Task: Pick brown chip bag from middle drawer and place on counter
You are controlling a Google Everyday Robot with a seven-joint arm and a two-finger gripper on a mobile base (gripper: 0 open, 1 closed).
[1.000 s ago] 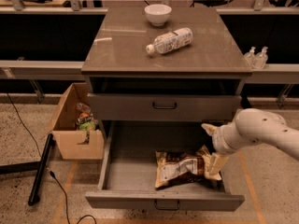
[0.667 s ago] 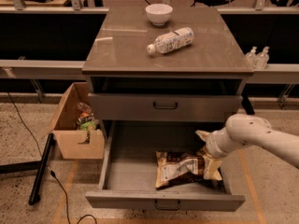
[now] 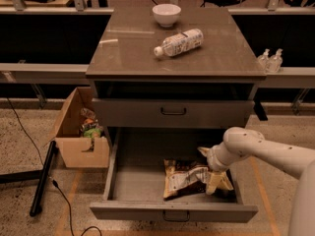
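The brown chip bag [image 3: 186, 177] lies flat on the floor of the open middle drawer [image 3: 139, 182], toward its right half. My white arm reaches in from the right. My gripper [image 3: 211, 173] hangs over the bag's right end, one pale finger [image 3: 212, 182] pointing down onto the foil and another finger [image 3: 204, 152] behind it. The counter [image 3: 133, 48] tops the cabinet above.
A white bowl [image 3: 166, 14] and a clear plastic bottle [image 3: 178, 43] lie on the counter. The taller drawer front [image 3: 172, 112] above is closed. An open cardboard box [image 3: 78, 132] stands left of the cabinet. Pump bottles [image 3: 270, 59] sit on the right ledge.
My arm has moved left and down into the drawer, bringing the gripper over the bag's right end. The bag has not moved.
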